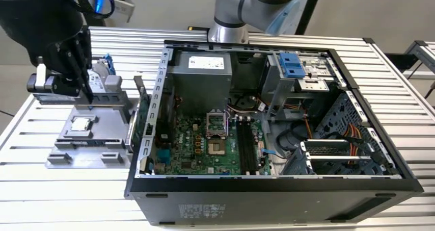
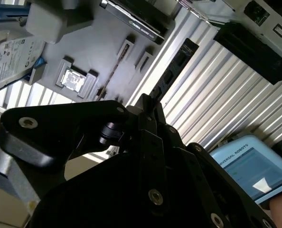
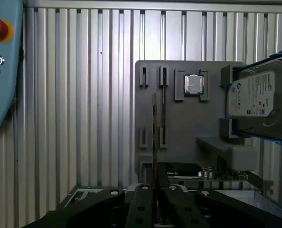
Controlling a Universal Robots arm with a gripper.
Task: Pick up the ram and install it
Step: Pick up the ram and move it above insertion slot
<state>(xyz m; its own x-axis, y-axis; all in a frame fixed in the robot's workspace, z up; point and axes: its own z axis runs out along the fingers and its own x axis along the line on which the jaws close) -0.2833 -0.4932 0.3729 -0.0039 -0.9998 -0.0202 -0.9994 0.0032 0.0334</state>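
Slatted aluminium desk (image 1: 41,190) carries an open computer case (image 1: 272,200) at its middle. A grey parts fixture (image 1: 85,155) lies between the case and the desk's edge on the exterior view's left. The motherboard (image 1: 197,144) lies flat in the case, and its black memory slots (image 1: 246,147) run across the desk's slats. A hard drive (image 3: 257,95) in a blue frame stands at one side of the fixture.

The gripper (image 3: 156,179) hangs above the fixture, its fingers pressed together on the ram (image 2: 172,71). The ram is pinched on its two flat faces and apparently held clear of the fixture's grooves. It stands on edge. In the first wrist view its long axis points straight out from the fingers, parallel to the slats and grooves. By this reading it lies roughly at right angles to the memory slots, which are well apart toward the exterior view's right. A square processor (image 3: 193,84) sits in its fixture pocket.
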